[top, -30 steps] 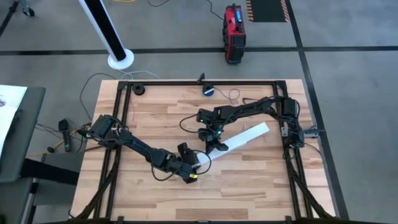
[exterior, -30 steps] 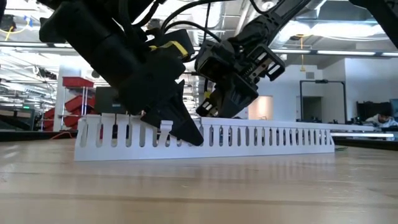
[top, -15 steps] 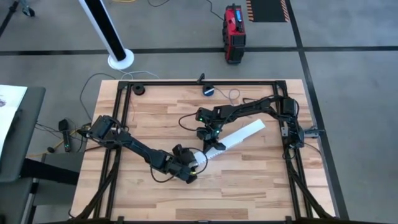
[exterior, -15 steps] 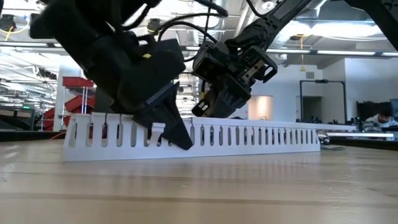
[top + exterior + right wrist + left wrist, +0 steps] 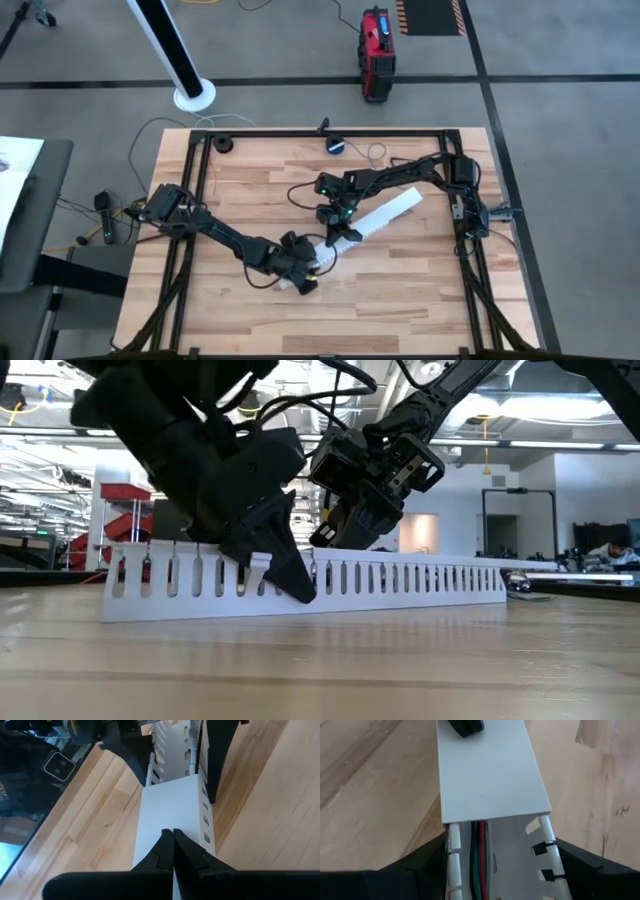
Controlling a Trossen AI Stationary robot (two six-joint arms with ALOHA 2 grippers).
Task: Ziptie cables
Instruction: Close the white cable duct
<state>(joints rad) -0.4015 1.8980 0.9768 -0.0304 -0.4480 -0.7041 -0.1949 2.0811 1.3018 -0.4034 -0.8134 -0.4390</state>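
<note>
The cables [image 5: 478,851], thin and limp, lie inside a stiff, light slotted channel [image 5: 372,222]. The left tool [image 5: 495,870] straddles its open end wide; the right tool [image 5: 173,851], fingers together, presses the lid [image 5: 170,815] mid-surface.

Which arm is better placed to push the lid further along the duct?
Right. The right pincer is shut, tips resting on the lid, well set to push it. The left pincer sits at the open end of the duct, where the cables show.
</note>
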